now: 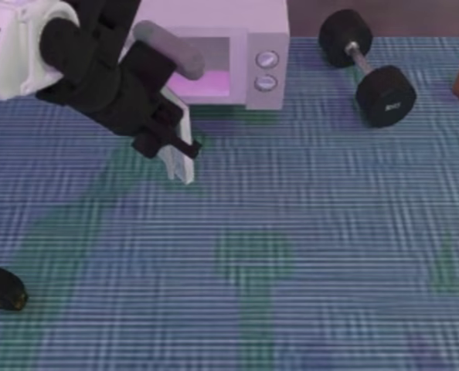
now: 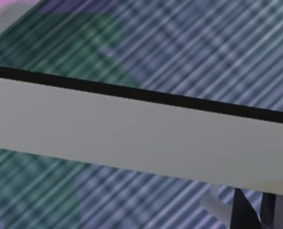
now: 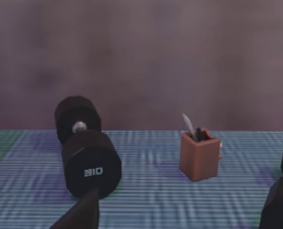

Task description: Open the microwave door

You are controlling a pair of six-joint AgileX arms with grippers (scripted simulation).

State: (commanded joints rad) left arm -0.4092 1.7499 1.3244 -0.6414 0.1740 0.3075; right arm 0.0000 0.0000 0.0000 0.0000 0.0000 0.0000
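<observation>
Broad pale panel of the microwave door (image 2: 146,136) filling the middle from side to side, a thin black edge along one long side, blue-green striped tablecloth (image 2: 189,52) beyond it, dark gripper fingers (image 2: 244,214) showing at the near corner

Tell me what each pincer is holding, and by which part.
The left pincer sits at the free edge of the swung-open microwave door, but the grip itself is hidden, so it cannot be told. The right arm's pincer is holding nothing.
</observation>
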